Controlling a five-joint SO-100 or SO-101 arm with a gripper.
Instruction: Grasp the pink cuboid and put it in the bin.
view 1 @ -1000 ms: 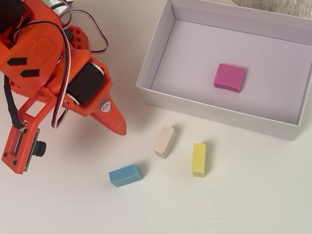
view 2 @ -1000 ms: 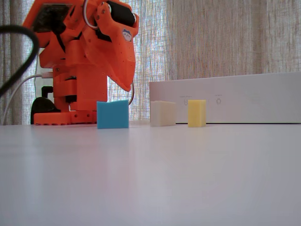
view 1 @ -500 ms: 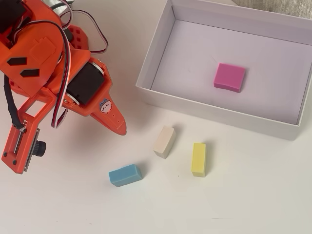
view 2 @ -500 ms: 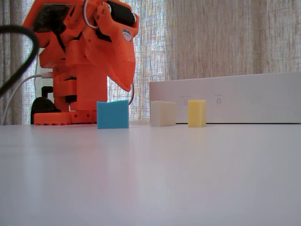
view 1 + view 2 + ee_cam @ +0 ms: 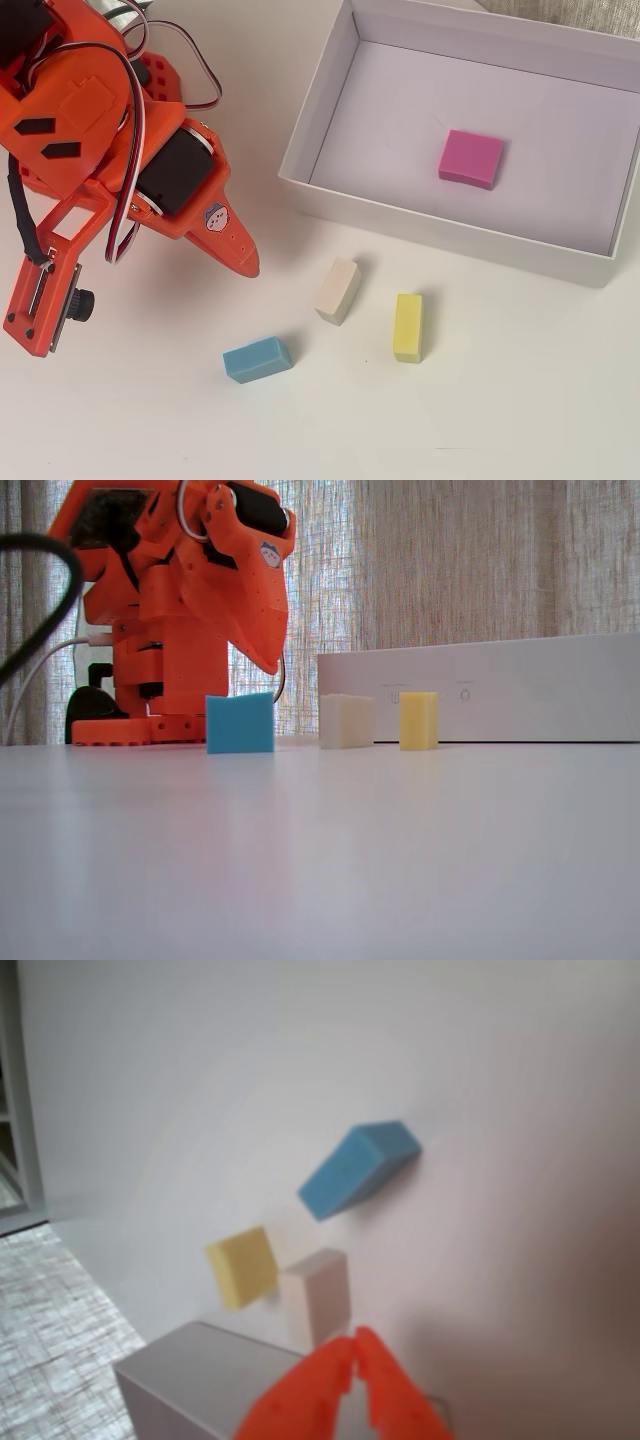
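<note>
In the overhead view, the small magenta-pink matte rectangular block [image 5: 471, 158] is seen lying inside the large shallow white cardboard box [image 5: 318, 118], on its floor and clear of the walls. Outside the box, just below its near wall, three blocks are spread on the white table [image 5: 500, 400]: the cream rectangular block [image 5: 338, 290] in the middle, the yellow rectangular block [image 5: 407, 327] to its right, and the blue rectangular block [image 5: 257, 359] lower left (all well apart from one another). The orange plastic arm's gripper [image 5: 245, 262] is placed left of the box, up and to the left of the blue block.
</note>
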